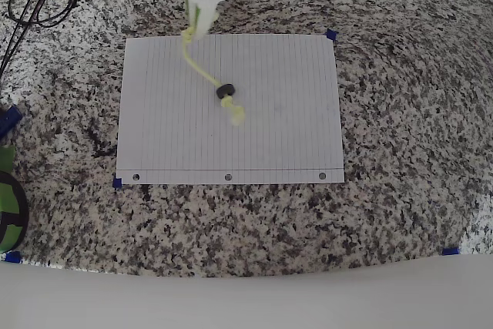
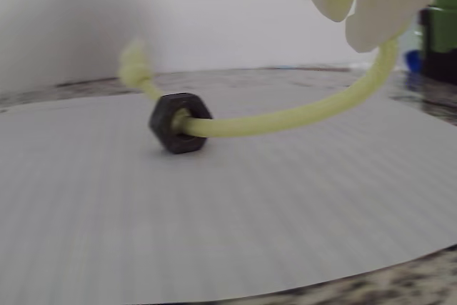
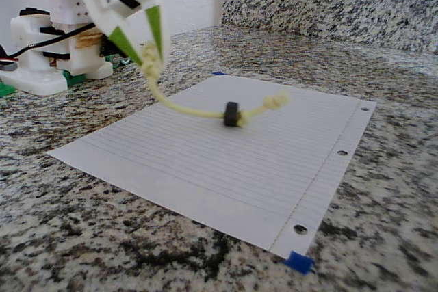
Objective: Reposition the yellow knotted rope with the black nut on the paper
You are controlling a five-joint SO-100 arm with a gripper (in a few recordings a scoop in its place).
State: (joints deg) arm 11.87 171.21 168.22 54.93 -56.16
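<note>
The yellow knotted rope (image 1: 202, 72) (image 3: 183, 109) (image 2: 285, 118) runs across the white lined paper (image 1: 269, 136) (image 3: 226, 169) (image 2: 214, 233). The black nut (image 1: 226, 92) (image 3: 232, 113) (image 2: 180, 122) is threaded on it and rests on the sheet, with a knotted end (image 1: 236, 113) (image 3: 276, 101) just past it. My gripper (image 1: 192, 31) (image 3: 150, 63) is shut on the rope's other end near the paper's far edge in the overhead view. That end is lifted off the sheet, so the cord arcs down to the nut. In the wrist view the white fingertips (image 2: 371, 12) pinch the cord at top right.
The paper lies on a speckled granite counter (image 1: 400, 190), held by blue tape tabs (image 1: 331, 35) at its corners. Black cables (image 1: 35, 1) loop at the far left in the overhead view. The arm's white base (image 3: 48, 52) stands at the back left in the fixed view.
</note>
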